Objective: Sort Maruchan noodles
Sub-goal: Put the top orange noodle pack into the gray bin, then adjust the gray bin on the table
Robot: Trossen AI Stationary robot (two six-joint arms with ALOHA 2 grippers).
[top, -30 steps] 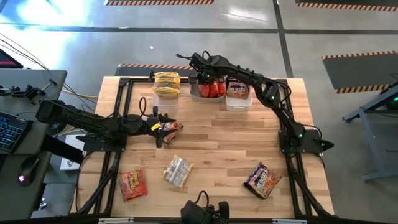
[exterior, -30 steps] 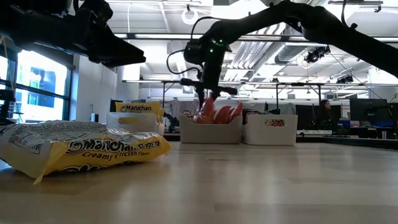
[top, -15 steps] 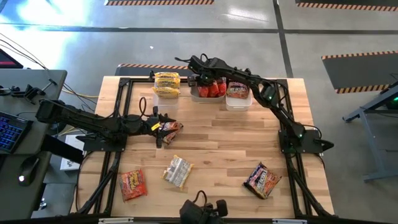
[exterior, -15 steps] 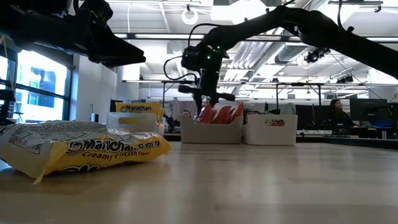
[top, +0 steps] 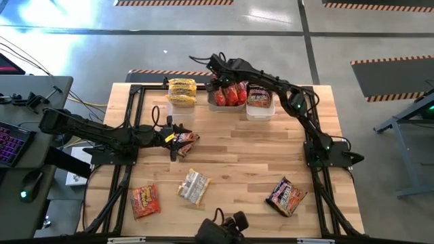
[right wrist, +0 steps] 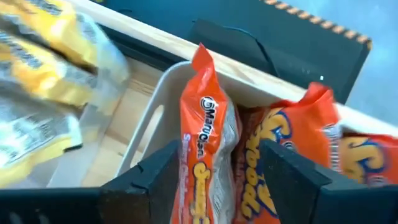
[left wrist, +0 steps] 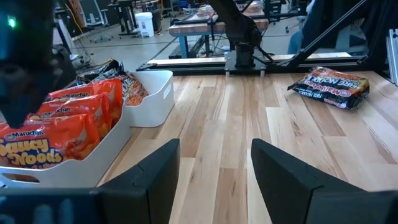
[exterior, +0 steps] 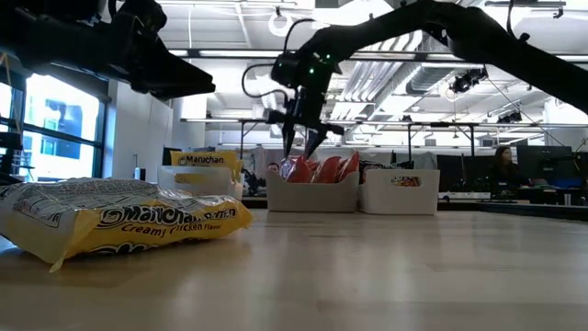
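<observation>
My right gripper (top: 220,80) (exterior: 301,147) hangs open just above the middle white bin (top: 215,103). Its fingers stand on either side of an orange Maruchan packet (right wrist: 202,124) that stands on edge in the bin among other orange packets (exterior: 322,169). My left gripper (top: 173,140) (left wrist: 214,149) is open and raised over the table's left half. In the high view a dark packet (top: 186,139) lies at its fingertips; the left wrist view shows only bare table between the fingers.
A bin of yellow packets (top: 181,91) and a bin of dark packets (top: 260,100) flank the orange one at the far edge. Loose on the near half of the table lie an orange packet (top: 144,200), a yellow one (top: 194,186) and a dark one (top: 286,196).
My right gripper has lowered the orange packet into the middle bin, opened and let it go, then risen a little. The packet now stands on edge among the other orange ones.
</observation>
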